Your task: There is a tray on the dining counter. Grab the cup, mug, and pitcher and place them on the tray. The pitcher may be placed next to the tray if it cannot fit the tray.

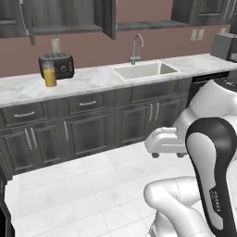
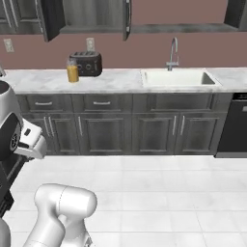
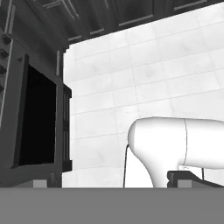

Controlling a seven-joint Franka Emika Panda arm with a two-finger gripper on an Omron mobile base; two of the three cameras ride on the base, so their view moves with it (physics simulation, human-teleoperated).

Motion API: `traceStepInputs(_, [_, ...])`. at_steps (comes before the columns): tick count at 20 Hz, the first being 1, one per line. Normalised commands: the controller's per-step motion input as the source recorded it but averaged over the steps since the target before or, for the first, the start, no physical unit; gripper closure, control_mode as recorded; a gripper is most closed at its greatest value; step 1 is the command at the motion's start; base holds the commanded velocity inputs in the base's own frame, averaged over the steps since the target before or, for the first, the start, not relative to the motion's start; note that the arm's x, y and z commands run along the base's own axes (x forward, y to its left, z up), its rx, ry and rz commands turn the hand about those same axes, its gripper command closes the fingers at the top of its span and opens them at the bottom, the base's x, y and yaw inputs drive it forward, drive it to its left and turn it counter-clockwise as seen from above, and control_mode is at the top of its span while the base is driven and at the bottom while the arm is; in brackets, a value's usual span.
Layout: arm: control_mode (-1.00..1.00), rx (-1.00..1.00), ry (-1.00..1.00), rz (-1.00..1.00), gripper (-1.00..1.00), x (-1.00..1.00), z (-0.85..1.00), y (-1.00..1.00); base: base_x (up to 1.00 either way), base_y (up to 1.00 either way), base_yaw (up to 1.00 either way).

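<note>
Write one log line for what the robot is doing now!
pitcher: on worktop by toaster | gripper: open, holding nothing | sink: right of pitcher

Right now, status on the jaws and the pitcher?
Jaws open, nothing held. Tall amber-filled glass pitcher upright on the marble worktop, by the black toaster. Bare floor between, arm folded low.

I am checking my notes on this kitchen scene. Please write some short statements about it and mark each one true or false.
1. The pitcher stands beside the toaster on the worktop. True.
2. The pitcher lies inside the sink. False: it stands upright on the worktop, well away from the sink.
3. The faucet rises behind the sink. True.
4. The gripper holds the pitcher. False: the pitcher stands alone on the worktop, with no part of the arm near it.
5. The cabinet doors below the worktop are white. False: they are dark grey.
</note>
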Motion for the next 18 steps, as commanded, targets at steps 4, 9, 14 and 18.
traceStepInputs(4, [1.0, 0.0, 0.0, 0.0, -1.0, 0.0, 0.0, 0.0, 1.0, 0.0, 0.08])
traceStepInputs(9, [1.0, 0.0, 0.0, 0.0, -1.0, 0.0, 0.0, 0.0, 1.0, -0.01, 0.08])
traceStepInputs(14, [1.0, 0.0, 0.0, 0.0, -1.0, 0.0, 0.0, 0.0, 1.0, -0.02, 0.09])
traceStepInputs(18, [1.0, 0.0, 0.0, 0.0, -1.0, 0.0, 0.0, 0.0, 1.0, 0.0, 0.09])
